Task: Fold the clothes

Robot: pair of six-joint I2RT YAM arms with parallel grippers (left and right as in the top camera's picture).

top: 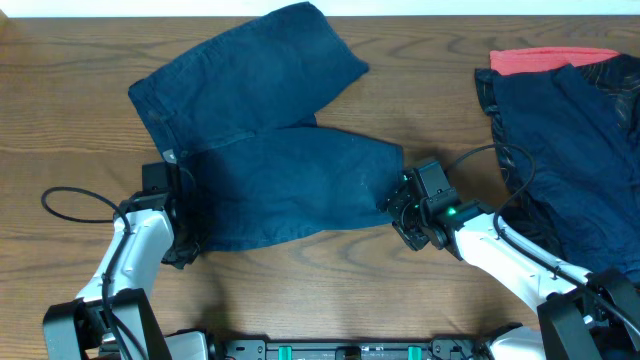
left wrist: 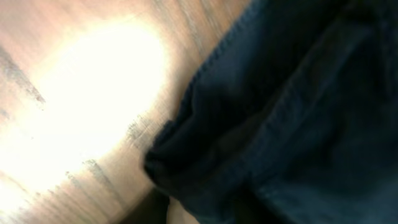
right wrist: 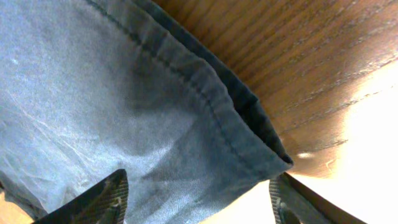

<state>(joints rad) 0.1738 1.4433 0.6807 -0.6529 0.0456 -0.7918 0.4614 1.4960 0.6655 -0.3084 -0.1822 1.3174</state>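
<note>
Lying flat on the tabletop [top: 60, 90], the navy shorts [top: 270, 170] reach both arms. The right end effector [top: 398, 205] is wide around a leg hem; the left end effector [top: 180, 235] meets the waistband, though I cannot tell its grip.

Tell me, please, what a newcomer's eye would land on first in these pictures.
The navy shorts stand out, spread across the middle of the wooden table with their legs splayed. The left pincer sits at the waistband end, and the right pincer, fingers apart, straddles the near leg's hem. At the far right lies a heap of dark clothes with a red garment showing at its top.
</note>
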